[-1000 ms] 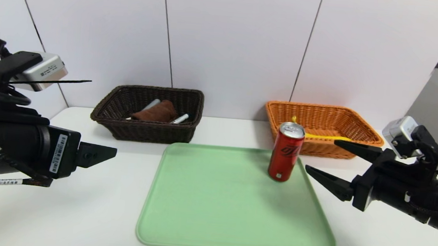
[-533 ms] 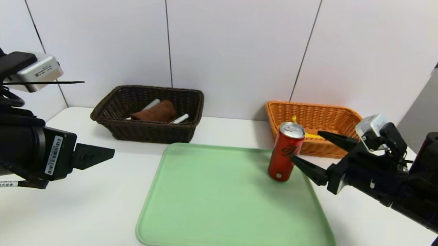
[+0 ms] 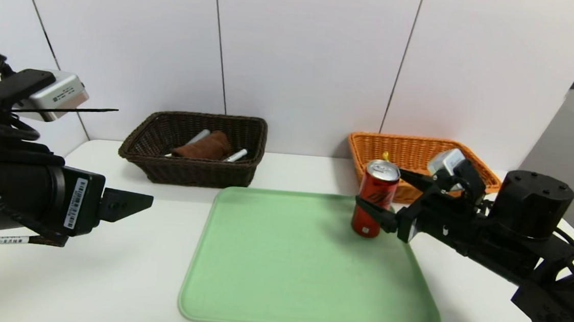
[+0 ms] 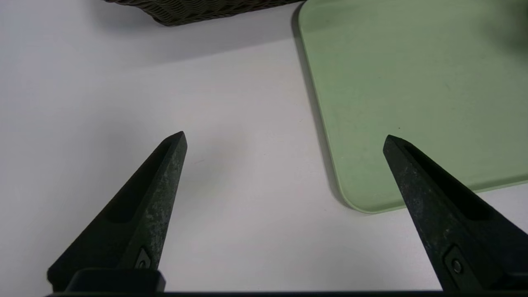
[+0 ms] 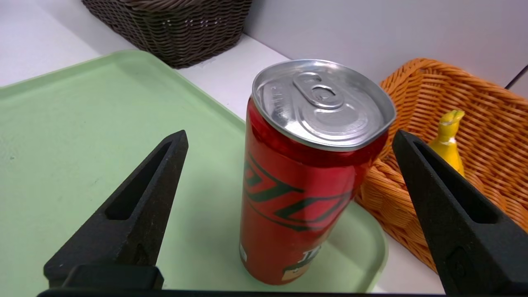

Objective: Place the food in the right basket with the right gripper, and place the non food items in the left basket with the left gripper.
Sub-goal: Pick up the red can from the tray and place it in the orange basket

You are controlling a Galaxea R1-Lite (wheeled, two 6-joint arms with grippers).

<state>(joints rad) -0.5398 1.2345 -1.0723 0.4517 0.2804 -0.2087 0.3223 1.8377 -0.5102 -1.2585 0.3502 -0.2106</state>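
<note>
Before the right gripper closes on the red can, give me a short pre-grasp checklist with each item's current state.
1. Right gripper open, a finger on either side of the red drink can: ok.
2. Can upright on the green tray: ok.
3. Fingers touching the can: cannot tell.
4. Orange basket has room beside the banana: ok.
5. Left gripper open, parked off the tray's left edge, away from the can: ok.
</note>
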